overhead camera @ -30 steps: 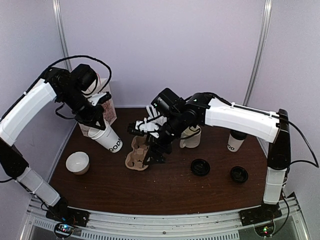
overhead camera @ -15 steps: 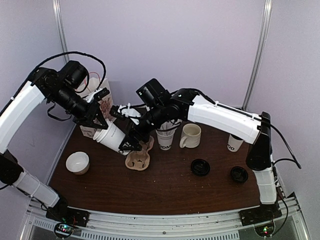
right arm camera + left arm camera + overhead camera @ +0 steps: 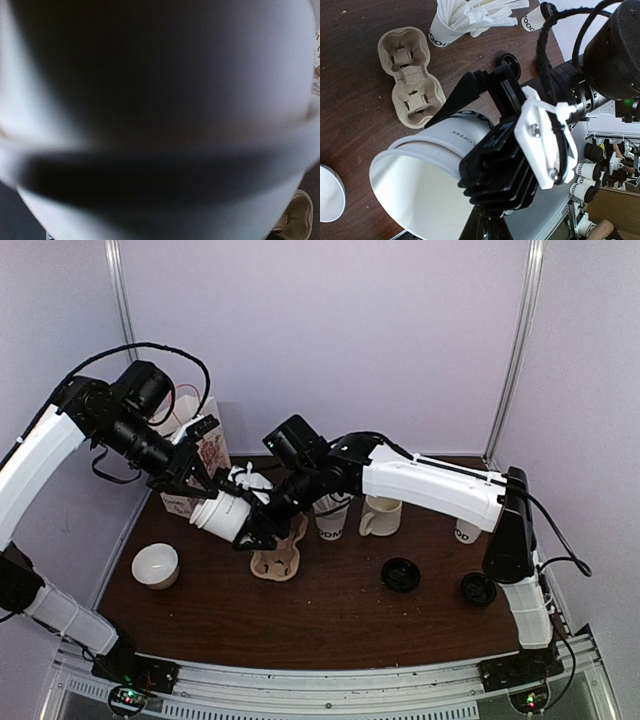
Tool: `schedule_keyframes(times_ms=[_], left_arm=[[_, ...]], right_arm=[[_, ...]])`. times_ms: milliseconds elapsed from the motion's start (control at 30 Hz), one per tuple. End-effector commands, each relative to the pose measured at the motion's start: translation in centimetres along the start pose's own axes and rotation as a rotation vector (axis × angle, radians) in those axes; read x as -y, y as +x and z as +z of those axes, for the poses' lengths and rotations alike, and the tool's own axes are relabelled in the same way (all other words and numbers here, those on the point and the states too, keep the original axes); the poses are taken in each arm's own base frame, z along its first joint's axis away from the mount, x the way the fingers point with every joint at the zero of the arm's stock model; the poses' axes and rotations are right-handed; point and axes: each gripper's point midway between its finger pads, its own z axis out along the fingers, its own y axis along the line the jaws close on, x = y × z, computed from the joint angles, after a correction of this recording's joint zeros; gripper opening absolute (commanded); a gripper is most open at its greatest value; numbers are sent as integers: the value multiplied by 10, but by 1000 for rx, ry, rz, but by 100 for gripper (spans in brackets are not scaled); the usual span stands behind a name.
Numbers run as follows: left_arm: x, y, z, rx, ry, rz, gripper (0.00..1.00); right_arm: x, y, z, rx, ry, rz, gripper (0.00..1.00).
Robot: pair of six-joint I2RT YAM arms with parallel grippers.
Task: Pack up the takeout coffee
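Left end effector point(image 3: 200, 500) clenched on the tilted, lidless paper cup point(image 3: 224, 519), aloft at ten o'clock of the carrier point(image 3: 278, 560). Right end effector point(image 3: 256, 529) straddles its base, grip unclear. Release too early and the cup could drop; squeeze too hard and it could crush.

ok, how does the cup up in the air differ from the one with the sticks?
The lifted cup is tilted and off the table, held at the rim by the left hand; the stick cup stands on the table. The lifted cup is empty; the stick cup is crammed with white sticks. Shared: white paper, black print near the base.
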Motion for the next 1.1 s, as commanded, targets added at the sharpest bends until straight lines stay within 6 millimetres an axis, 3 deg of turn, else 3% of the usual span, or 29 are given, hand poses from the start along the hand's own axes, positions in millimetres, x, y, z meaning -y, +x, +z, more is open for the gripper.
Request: schedule_keyframes(times_ms=[0, 400, 533, 800, 967, 1000, 1067], left_arm=[[9, -9, -17, 59, -2, 45, 0], [8, -13, -57, 147, -129, 81, 0], [11, -15, -58, 151, -117, 77, 0], [13, -18, -63, 170, -121, 86, 0], [18, -14, -43, 121, -40, 102, 0], [18, -14, -39, 128, -23, 112, 7], [19, -14, -27, 181, 20, 165, 35]], right_arm=[[-14, 19, -4, -34, -27, -13, 72], [-25, 80, -20, -122, -23, -20, 72], [-28, 93, -20, -152, -38, -10, 72], [-33, 105, -42, -129, -80, -25, 72], [-37, 102, -51, -109, -101, -8, 73], [-36, 99, -53, -101, -109, 9, 73], [-35, 89, -63, -60, -146, 66, 73]])
